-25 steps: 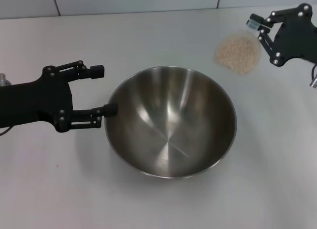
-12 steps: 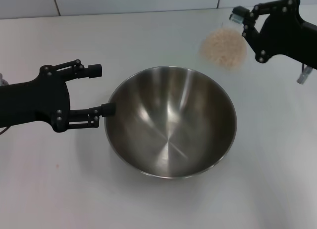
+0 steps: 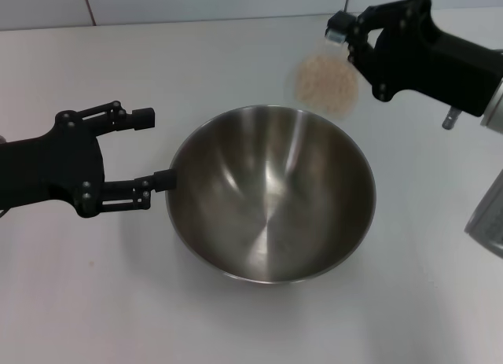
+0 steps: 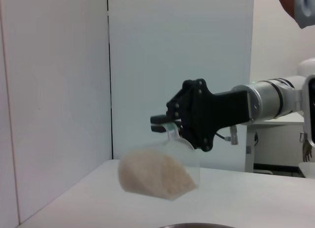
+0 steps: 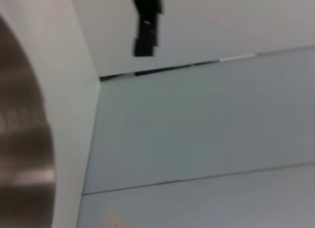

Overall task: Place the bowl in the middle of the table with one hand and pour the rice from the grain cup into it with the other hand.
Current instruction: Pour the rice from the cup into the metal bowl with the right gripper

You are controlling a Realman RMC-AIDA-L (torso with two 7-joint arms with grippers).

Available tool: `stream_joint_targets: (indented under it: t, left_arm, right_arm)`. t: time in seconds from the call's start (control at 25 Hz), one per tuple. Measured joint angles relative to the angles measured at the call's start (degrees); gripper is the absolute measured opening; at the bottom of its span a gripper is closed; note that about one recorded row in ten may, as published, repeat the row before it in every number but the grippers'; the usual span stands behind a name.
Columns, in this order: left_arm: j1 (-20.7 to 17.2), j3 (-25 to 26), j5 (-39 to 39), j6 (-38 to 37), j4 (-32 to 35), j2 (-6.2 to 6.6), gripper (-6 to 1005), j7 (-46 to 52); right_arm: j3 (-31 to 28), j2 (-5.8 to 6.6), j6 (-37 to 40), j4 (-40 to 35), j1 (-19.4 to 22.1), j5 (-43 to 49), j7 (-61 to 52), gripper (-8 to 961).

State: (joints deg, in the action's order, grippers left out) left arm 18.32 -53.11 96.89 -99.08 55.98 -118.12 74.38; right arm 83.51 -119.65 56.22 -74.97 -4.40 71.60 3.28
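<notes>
The steel bowl (image 3: 271, 193) stands upright in the middle of the white table (image 3: 236, 57). My left gripper (image 3: 154, 148) is open and empty just off the bowl's left rim, its near fingertip (image 3: 163, 178) close beside the rim. My right gripper (image 3: 346, 43) is shut on the handle of the clear grain cup (image 3: 326, 81), which is full of rice and held in the air over the bowl's far rim. In the left wrist view the cup (image 4: 158, 175) hangs tilted under the right gripper (image 4: 167, 125), rice still inside. The bowl's edge shows in the right wrist view (image 5: 19, 139).
A grey robot part (image 3: 487, 215) stands at the table's right edge. A tiled wall (image 3: 196, 2) runs along the back. White partition walls (image 4: 54, 90) enclose the far left corner. A black finger (image 5: 146, 26) of the other arm shows in the right wrist view.
My right gripper has carried the grain cup leftward from the far right to the bowl's far rim. My left gripper has barely moved, still beside the bowl's left rim.
</notes>
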Motion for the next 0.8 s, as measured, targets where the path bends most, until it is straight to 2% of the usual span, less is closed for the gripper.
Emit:
stream_joint_targets:
  t: [0.56,0.8]
  left_arm:
    - [-0.05,0.20,-0.14,-0.50,1.26,-0.03,840,-0.11]
    - [-0.04,0.20,-0.14,-0.50,1.33,-0.14,841,-0.12]
  right_arm:
    - [4.24,-0.23,-0.23,-3.38,3.66,0.82,15.92,14]
    - [4.79,-0.23,-0.40,-4.52,4.29,0.82,17.54,14]
